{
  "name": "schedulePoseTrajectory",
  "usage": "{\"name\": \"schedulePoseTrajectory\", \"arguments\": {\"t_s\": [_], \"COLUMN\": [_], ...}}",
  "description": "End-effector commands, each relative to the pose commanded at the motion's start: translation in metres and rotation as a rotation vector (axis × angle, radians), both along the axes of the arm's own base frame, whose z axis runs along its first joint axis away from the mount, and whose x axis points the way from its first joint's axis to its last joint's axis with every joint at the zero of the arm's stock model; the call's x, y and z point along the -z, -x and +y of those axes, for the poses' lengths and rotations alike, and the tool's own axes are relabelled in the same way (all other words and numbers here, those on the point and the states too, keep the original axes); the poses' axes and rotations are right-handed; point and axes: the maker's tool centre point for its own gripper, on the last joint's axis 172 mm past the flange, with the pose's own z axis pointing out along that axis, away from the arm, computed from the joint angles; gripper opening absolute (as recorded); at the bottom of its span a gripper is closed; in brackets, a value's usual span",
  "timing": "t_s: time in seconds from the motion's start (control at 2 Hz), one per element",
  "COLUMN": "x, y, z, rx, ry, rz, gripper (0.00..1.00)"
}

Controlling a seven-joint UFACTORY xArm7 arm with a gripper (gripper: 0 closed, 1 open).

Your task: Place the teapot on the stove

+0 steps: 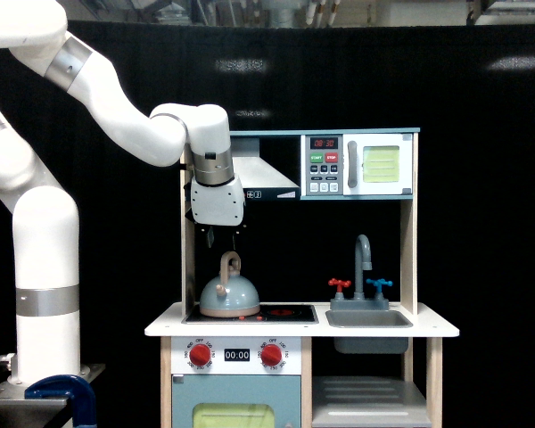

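Note:
The pale blue-grey teapot (pixel 230 296) stands upright on the left part of the black stove (pixel 290 313), its tan looped handle sticking straight up. My gripper (pixel 223 239) hangs directly above that handle with a small gap, touching nothing. Its dark fingers appear spread apart and open, with nothing between them. The red ring burner to the right of the teapot is uncovered.
The grey extractor hood (pixel 259 174) sits close beside my wrist, with the toy microwave (pixel 361 165) further right. A grey sink (pixel 367 317) with a faucet (pixel 363 254) lies right of the stove. The kitchen's left post (pixel 186 259) runs beside the gripper.

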Motion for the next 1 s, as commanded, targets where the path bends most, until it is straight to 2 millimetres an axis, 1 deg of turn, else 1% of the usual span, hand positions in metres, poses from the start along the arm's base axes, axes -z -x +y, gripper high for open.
{"name": "schedulePoseTrajectory", "arguments": {"t_s": [0.5, 1.0], "x": [-0.0480, -0.0430], "y": [0.0080, 0.0080], "z": [-0.0690, -0.0740], "rx": [0.000, 0.000], "ry": [0.000, 0.000], "rz": [0.000, 0.000], "gripper": [1.00, 1.00]}}
